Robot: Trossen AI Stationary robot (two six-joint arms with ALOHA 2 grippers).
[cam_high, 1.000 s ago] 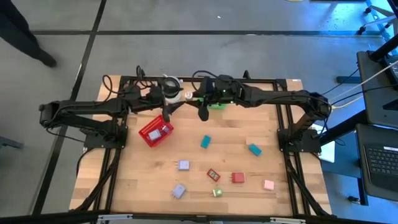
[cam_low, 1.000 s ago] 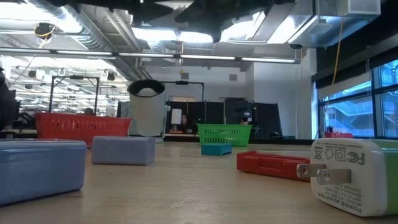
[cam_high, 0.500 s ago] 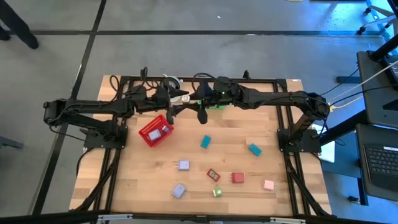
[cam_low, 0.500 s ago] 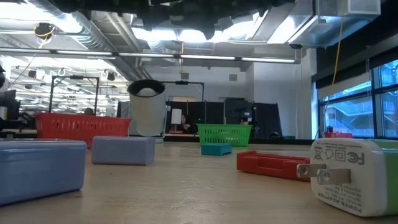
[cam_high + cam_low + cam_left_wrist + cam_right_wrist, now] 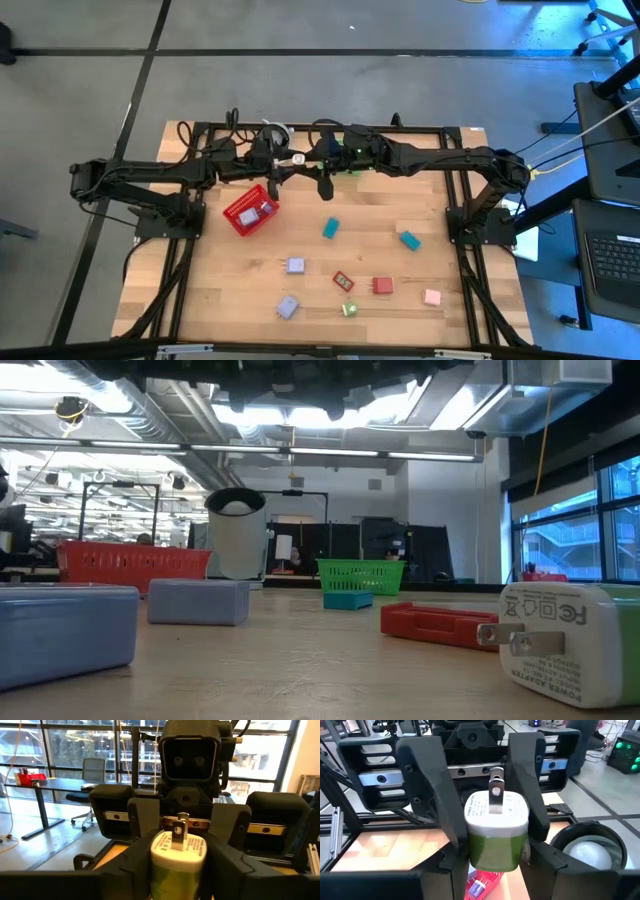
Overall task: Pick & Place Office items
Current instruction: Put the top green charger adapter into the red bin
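Observation:
A small charger plug (image 5: pixel 297 158), white on top with a metal prong (image 5: pixel 495 790) and green below, hangs in the air above the table's far edge. My left gripper (image 5: pixel 288 160) and my right gripper (image 5: pixel 308 160) meet nose to nose there, both shut on it. Other office items lie on the wood: teal (image 5: pixel 330 228), teal (image 5: pixel 409 240), lavender (image 5: pixel 295 265), red (image 5: pixel 381 286), pink (image 5: pixel 432 297) and green (image 5: pixel 349 309). My left gripper (image 5: pixel 179 862) pinches the charger's green body (image 5: pixel 156 870) between its two fingers, one on each side. The fingers reach in level from the table's left. The charger is upright, prong up, clear of the table. My right gripper (image 5: pixel 495 857) pinches the same charger by the sides of its green body (image 5: pixel 472 851) between its two fingers. They come in almost level from the table's right, opposite my left fingers (image 5: pixel 431 790). The charger stays upright and lifted clear.
A red mesh basket (image 5: pixel 250 211) with a lavender piece in it stands below my left gripper. A green basket (image 5: pixel 361 573) sits under my right arm at the far edge. A white cup with a black rim (image 5: pixel 272 135) stands at the far edge.
My left gripper's fingers, spread around the charger before, have shut on it. My right gripper has kept its hold, and the charger has stayed at the same spot in the air.

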